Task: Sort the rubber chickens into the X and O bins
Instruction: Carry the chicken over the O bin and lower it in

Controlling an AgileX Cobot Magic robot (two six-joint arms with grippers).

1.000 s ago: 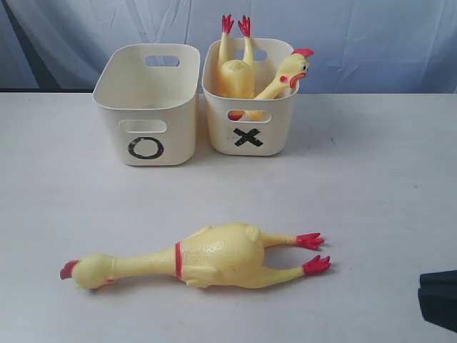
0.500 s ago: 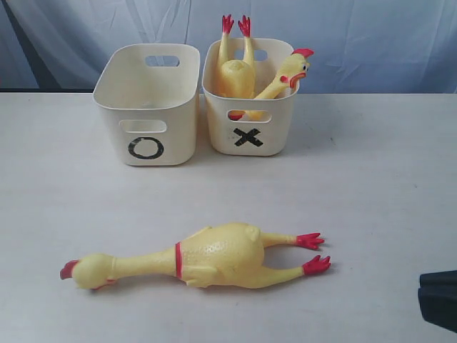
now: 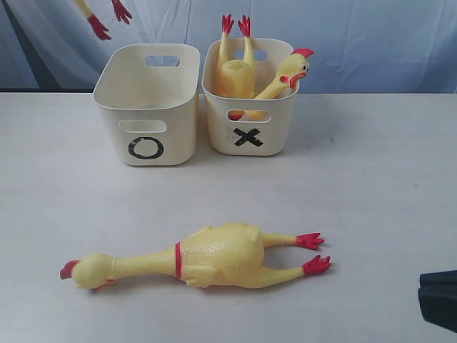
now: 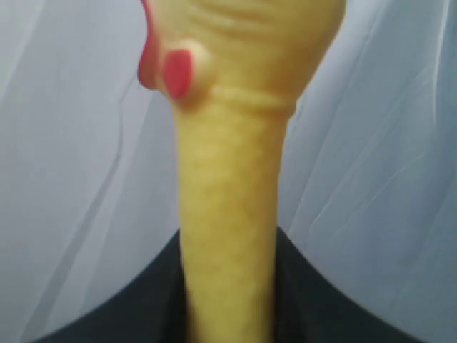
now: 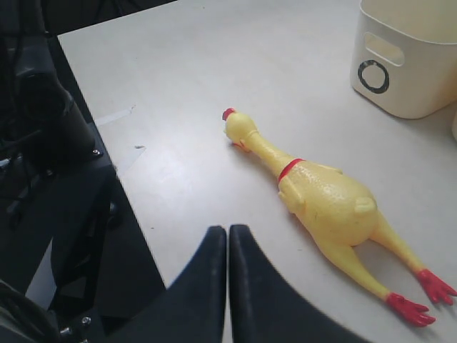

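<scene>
Table (image 3: 371, 200): chicken (image 3: 214, 256) (flat), O bin (image 3: 178, 128), X bin (image 3: 280, 128).

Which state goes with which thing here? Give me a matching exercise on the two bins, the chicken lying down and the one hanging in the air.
Things:
1. O bin
2. X bin
3. lying chicken
4. hanging chicken

States:
a. feet-up chicken and head-up chicken inside
b. flat on the table
c. held in the left gripper, feet dangling
d. no chicken showing inside

Pairs: 1-d, 2-a, 3-b, 4-c
</scene>
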